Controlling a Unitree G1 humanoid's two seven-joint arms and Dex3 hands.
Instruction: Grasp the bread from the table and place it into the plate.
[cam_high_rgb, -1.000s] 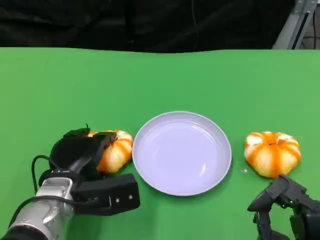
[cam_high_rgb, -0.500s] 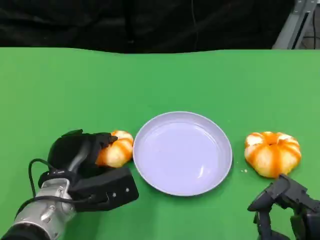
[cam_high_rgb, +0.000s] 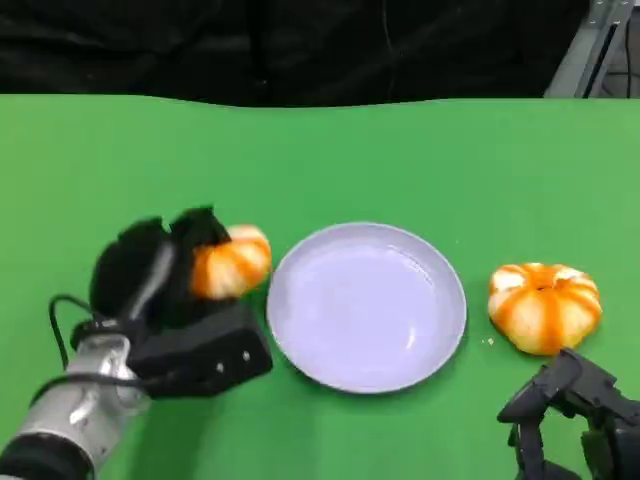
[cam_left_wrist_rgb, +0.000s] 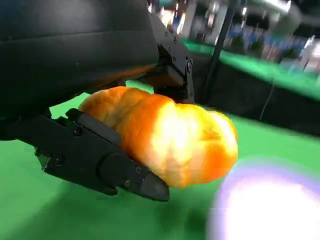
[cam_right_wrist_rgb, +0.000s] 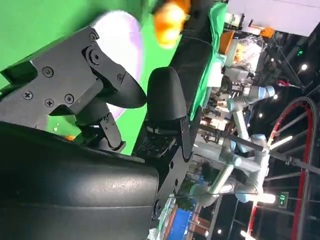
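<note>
My left hand (cam_high_rgb: 160, 275) grips an orange-and-white bread roll (cam_high_rgb: 232, 262) and holds it above the green table, just left of the pale lavender plate (cam_high_rgb: 366, 306). In the left wrist view the bread roll (cam_left_wrist_rgb: 170, 137) sits between the black fingers (cam_left_wrist_rgb: 105, 160), clear of the cloth, with the blurred plate (cam_left_wrist_rgb: 265, 200) beyond it. A second bread roll (cam_high_rgb: 544, 306) lies on the table to the right of the plate. My right hand (cam_high_rgb: 570, 415) hovers over the table's lower right, near that roll, holding nothing; its fingers (cam_right_wrist_rgb: 107, 95) are shut.
The green table (cam_high_rgb: 320, 160) stretches back to a dark backdrop. A metal frame (cam_high_rgb: 590, 45) stands at the far right corner. The plate (cam_right_wrist_rgb: 117, 35) and the held roll (cam_right_wrist_rgb: 170, 17) show in the right wrist view.
My left hand has closed on the left bread roll and lifted it off the table, up and slightly away from me. The right hand and the other roll have stayed put.
</note>
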